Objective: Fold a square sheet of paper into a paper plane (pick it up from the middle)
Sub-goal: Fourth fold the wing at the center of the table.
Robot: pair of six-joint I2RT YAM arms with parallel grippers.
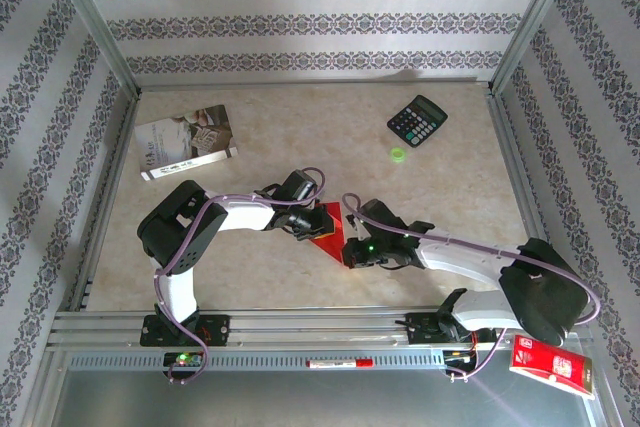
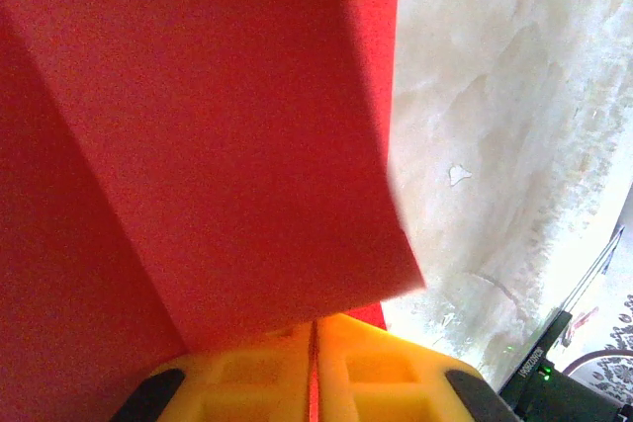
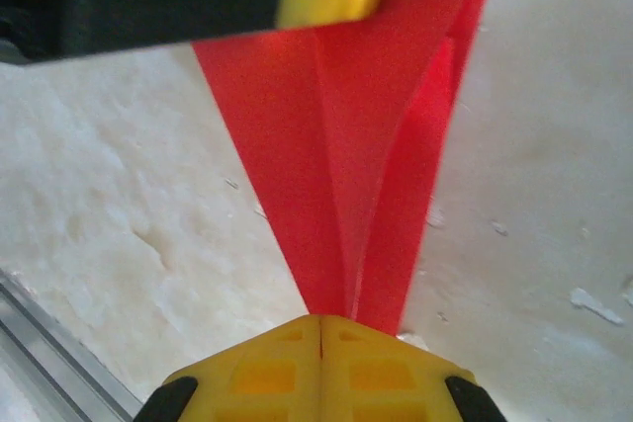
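Beige marbled tabletop (image 1: pixel 300 127), and the red paper (image 1: pixel 328 229) sits mid-frame in the top view, caught between the two arms. It's folded into a long wedge. The narrow end points lower right into the right tool (image 3: pixel 321 321), whose yellow fingers are closed tight on the tip. It widens toward the upper left, so the long axis runs diagonally. The left tool (image 2: pixel 315 328) is also clamped on the wide end. A calculator (image 1: pixel 417 120) sits well apart, upper right.
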